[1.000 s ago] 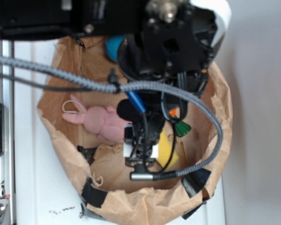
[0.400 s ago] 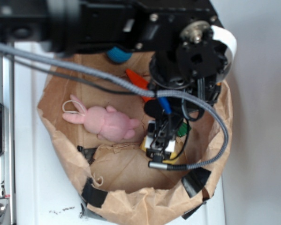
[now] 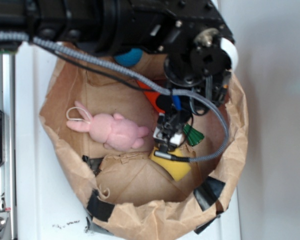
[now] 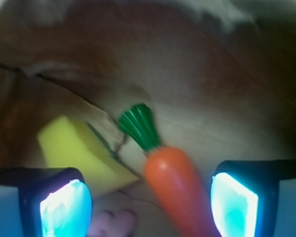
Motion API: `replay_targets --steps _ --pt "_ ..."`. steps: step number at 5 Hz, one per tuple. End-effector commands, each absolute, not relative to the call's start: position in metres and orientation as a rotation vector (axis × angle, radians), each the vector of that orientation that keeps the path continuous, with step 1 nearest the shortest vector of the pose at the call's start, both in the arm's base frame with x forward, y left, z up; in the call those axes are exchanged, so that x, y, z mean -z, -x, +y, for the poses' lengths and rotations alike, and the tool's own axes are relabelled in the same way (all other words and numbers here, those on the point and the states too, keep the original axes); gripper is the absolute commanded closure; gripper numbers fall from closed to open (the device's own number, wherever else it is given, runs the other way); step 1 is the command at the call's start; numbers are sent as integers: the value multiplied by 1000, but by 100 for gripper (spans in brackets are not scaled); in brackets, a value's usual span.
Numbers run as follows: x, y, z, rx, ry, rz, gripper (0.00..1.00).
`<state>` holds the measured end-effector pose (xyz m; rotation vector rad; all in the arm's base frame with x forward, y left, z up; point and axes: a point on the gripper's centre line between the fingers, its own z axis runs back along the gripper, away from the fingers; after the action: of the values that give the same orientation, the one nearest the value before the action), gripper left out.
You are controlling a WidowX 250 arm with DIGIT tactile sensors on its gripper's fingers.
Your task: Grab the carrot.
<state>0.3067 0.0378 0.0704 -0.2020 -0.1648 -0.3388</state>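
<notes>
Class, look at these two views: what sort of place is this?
Probably a robot test bench rather than a home: toys, a carrot and pink plush, lie in a taped paper bag beneath the open tool.

Exterior view: the arm (image 3: 139, 25) covers most of the carrot (image 3: 151, 96); only a short orange stretch and the green stem show on either side of the wrist, so contact with the gripper (image 3: 169, 136) cannot be judged. A blue object (image 3: 128, 56) above the carrot is largely hidden under the arm and cannot be identified.

Wrist view: the carrot's tapered end is cut off by the lower edge. The two fingers (image 4: 66, 205) are cut off there too. A pink shape (image 4: 110, 223) left of the carrot is blurred and cropped. The yellow wedge (image 4: 71, 148) is partly hidden behind the left finger.
</notes>
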Motion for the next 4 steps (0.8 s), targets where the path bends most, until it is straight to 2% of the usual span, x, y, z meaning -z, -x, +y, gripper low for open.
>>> replay_targets --steps 1,2,3,4 --pt "-32 -316 50 380 42 -237 0" --pt "-15 -313 44 399 20 -221 0" --pt "-15 -310 42 363 14 -237 100" --pt "-36 -305 39 346 66 -243 100"
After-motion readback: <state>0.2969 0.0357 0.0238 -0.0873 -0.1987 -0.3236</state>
